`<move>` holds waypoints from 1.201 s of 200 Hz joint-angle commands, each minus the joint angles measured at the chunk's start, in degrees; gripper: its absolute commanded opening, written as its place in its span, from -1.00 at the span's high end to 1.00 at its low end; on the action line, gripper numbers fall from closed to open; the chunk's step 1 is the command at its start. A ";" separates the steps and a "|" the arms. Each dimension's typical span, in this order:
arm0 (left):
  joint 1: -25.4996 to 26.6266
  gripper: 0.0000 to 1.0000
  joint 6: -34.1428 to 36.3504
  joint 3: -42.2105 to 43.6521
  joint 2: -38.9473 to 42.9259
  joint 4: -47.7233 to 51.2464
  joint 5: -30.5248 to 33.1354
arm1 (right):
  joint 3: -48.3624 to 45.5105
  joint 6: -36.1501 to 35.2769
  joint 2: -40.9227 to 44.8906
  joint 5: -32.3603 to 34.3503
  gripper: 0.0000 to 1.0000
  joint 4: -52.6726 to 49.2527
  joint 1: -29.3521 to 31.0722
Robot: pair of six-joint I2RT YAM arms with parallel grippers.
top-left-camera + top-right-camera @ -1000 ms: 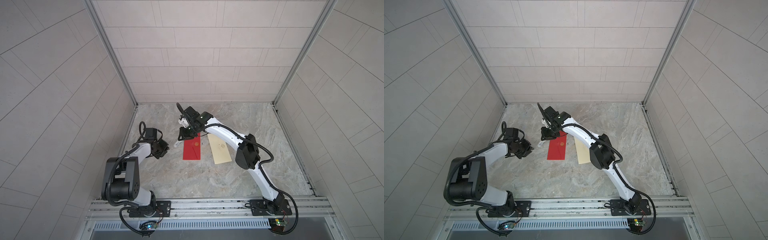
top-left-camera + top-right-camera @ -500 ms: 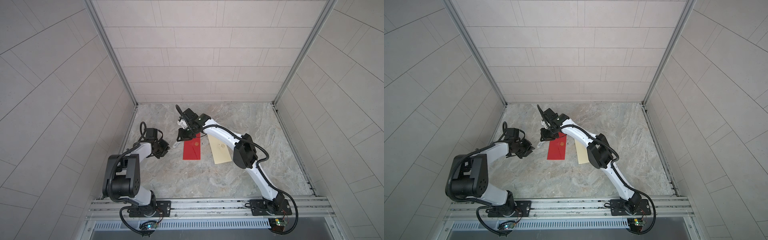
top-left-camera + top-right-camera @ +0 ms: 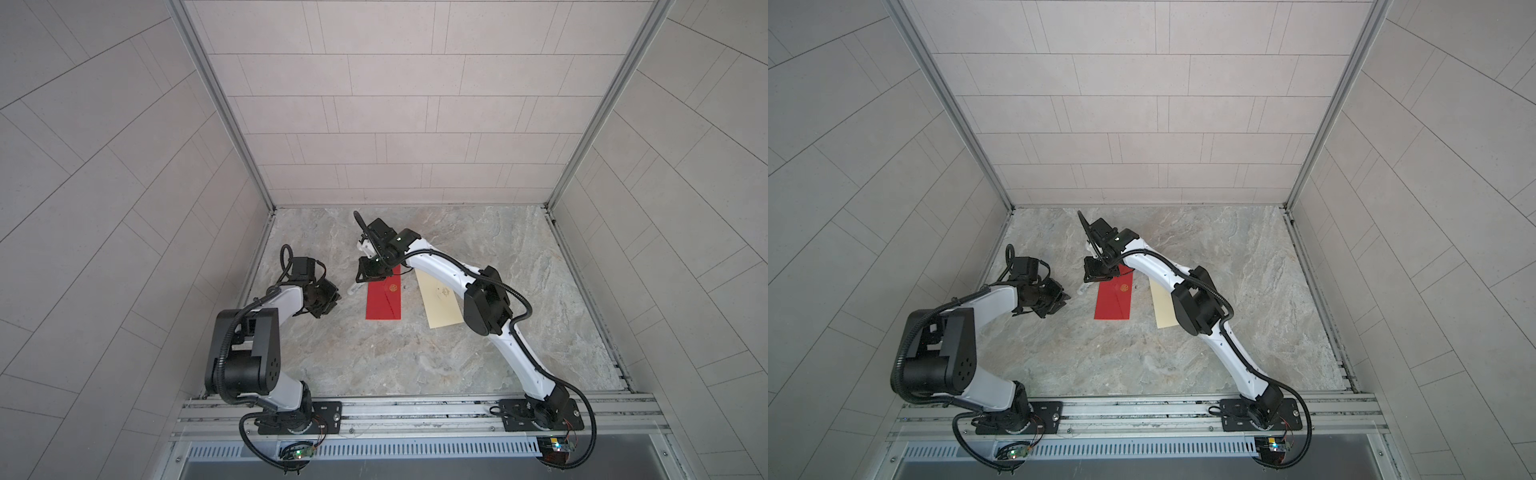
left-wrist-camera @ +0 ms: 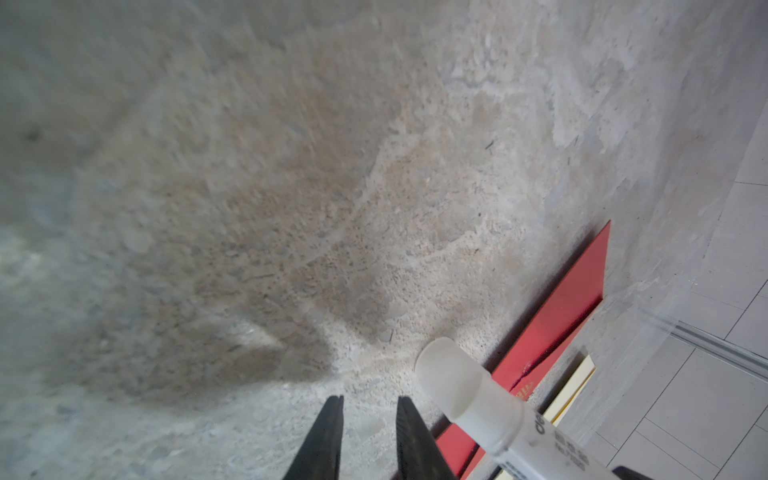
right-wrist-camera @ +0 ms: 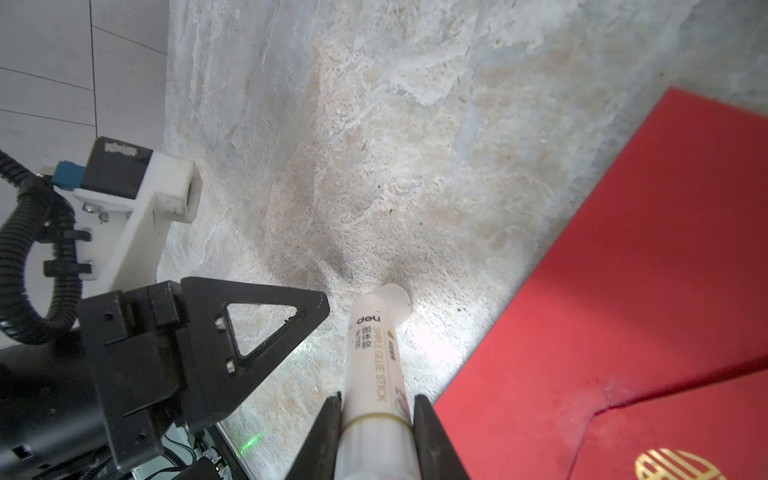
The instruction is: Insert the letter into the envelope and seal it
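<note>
Nothing much shifts: right end effector (image 5: pixel 376 401) still clamps the capped glue stick (image 5: pixel 374 345); left end effector (image 4: pixel 370 400) waits parted, empty; letter (image 3: pixel 440 299) lies outside envelope (image 3: pixel 384 297).

Left hand (image 4: pixel 369 401) jaws slightly parted, empty, right hand (image 5: pixel 376 399) clamped on glue stick (image 5: pixel 374 345)

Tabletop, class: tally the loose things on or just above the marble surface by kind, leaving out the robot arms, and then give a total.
Red envelope: 1
Cream letter: 1
Glue stick: 1
Total: 3
</note>
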State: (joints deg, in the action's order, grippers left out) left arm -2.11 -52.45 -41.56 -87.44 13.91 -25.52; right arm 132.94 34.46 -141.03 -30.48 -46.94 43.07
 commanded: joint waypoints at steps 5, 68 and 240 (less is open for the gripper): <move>0.19 0.39 0.75 0.25 -0.23 0.42 -0.06 | 1.71 -1.89 -0.93 4.86 1.00 -3.63 -0.09; 1.39 0.37 1.20 -0.79 -0.98 0.55 -0.19 | 2.54 -4.90 -0.49 10.00 1.00 -8.72 0.56; 6.64 0.36 4.28 -6.35 -2.18 4.63 3.16 | 0.58 -8.53 5.01 16.32 1.00 -13.96 1.32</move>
State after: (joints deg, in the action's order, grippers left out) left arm 3.92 -49.23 -46.39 -88.75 17.26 -24.05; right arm 135.24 27.16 -139.15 -17.52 -56.93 44.25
